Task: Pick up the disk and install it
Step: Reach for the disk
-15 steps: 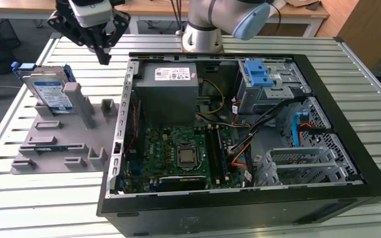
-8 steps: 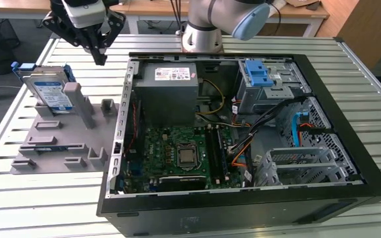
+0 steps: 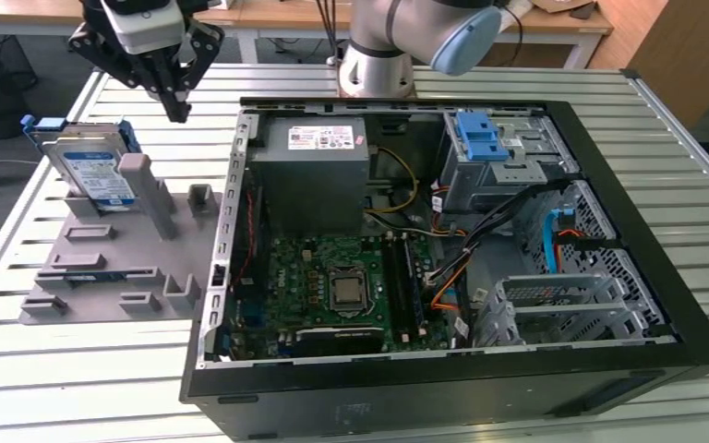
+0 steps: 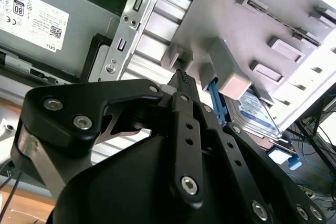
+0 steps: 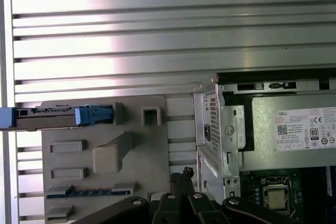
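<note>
Silver-metal with a blue-and-white label, the disk stands on edge in a slot at the far corner of the grey fixture, which lies on the slatted metal table at the exterior view's left of the open computer case. Its blue rail frame wraps the upper edge, and an upright post of the fixture stands just beside its labelled face. The gripper hangs above the table between the disk and the case wall, higher than the disk and apart from it. Its fingers are drawn together at the tips and hold nothing, as both wrist views confirm. The step in hand is judged to be the approach for the pick. In the first wrist view the disk is seen edge-on, a thin bar, so the fingers should be spread wider than that thickness before any descent, with the pads set parallel to the two broad faces. Centre the gripper over the upper edge, clear of the post, and descend vertically. Close on the metal body rather than on the plastic rail alone, since the rail may flex. Withdraw straight along the slot; a tilted pull is likely to bind the disk against the fixture.
</note>
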Controlling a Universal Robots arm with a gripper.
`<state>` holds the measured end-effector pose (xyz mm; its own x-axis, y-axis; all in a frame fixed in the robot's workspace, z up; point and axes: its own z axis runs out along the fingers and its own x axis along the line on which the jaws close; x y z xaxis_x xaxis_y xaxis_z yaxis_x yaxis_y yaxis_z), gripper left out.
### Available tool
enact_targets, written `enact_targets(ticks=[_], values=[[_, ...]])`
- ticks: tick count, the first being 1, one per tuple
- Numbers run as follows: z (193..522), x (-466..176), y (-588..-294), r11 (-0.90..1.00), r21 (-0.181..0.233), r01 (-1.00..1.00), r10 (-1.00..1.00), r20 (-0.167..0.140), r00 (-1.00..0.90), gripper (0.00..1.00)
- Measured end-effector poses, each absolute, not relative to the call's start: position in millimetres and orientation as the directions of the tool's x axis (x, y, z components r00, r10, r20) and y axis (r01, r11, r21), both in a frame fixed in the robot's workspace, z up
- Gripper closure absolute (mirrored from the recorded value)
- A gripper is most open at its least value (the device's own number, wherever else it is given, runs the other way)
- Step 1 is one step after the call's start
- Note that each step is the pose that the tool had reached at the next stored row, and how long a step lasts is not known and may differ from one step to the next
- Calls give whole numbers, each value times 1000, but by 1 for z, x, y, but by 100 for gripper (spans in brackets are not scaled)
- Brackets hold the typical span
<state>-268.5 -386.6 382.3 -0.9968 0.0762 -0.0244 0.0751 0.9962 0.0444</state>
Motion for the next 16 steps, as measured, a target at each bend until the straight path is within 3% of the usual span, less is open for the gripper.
enact_targets(ticks=[16], values=[[381,-282,-386,996,44,75,76,-24,-997,89]])
